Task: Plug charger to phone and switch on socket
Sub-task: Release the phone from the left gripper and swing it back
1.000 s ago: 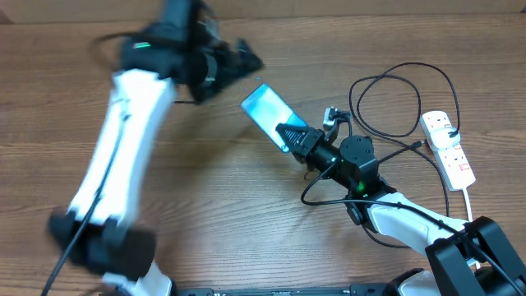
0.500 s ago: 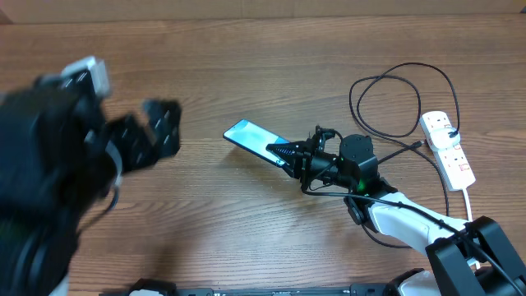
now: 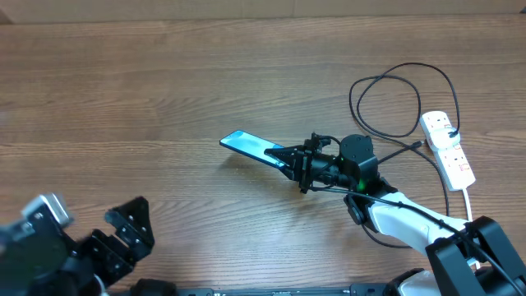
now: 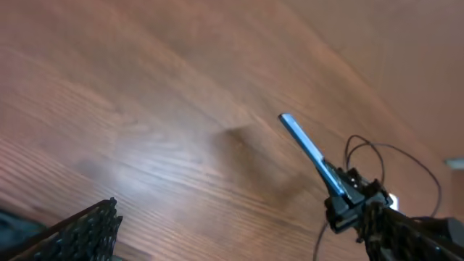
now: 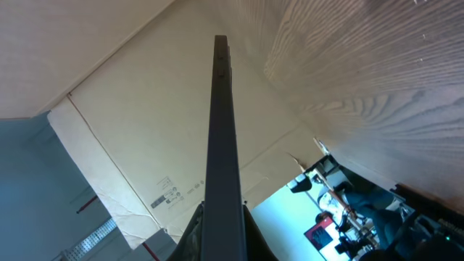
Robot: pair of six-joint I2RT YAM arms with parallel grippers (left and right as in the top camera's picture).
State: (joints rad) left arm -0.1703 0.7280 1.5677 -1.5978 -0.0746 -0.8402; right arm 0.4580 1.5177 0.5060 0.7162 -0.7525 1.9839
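Right pincer pinching one end of the phone, which stands tilted on edge, lifted off the desk, well to the left of the socket; left pincer spread wide, holding nothing, farthest from the socket; charger looping just beside the socket, apart from the phone

Wood-grain table, beige cardboard wall behind
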